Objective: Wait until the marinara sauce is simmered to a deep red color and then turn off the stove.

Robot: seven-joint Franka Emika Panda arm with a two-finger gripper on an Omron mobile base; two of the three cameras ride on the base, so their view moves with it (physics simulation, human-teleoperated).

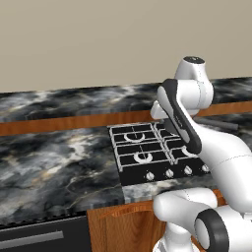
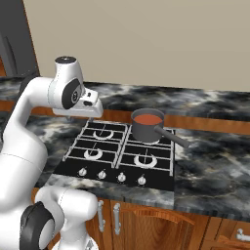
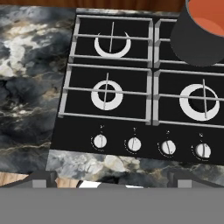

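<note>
The stove [image 2: 117, 154] is a black gas cooktop with pale grates, set into the dark marble counter. A dark grey saucepan [image 2: 145, 131] stands on its right rear burner, long handle [image 2: 172, 137] pointing to the front right. The marinara sauce [image 2: 147, 118] inside is a flat red-orange disc, also at the top right of the hand view as sauce [image 3: 211, 18]. My gripper [image 3: 113, 176] hangs open above the stove's front edge, looking down on the row of silver knobs [image 3: 134, 144], with nothing between its fingertips. Its white hand [image 2: 84, 104] hovers over the stove's left side.
Dark marble counter [image 1: 54, 162] spreads to the left of the stove [image 1: 142, 152], and more counter [image 2: 215, 166] lies to the right. A wooden strip and raised ledge [image 2: 205, 105] run behind. Wooden cabinet doors [image 2: 146, 222] sit below the front edge.
</note>
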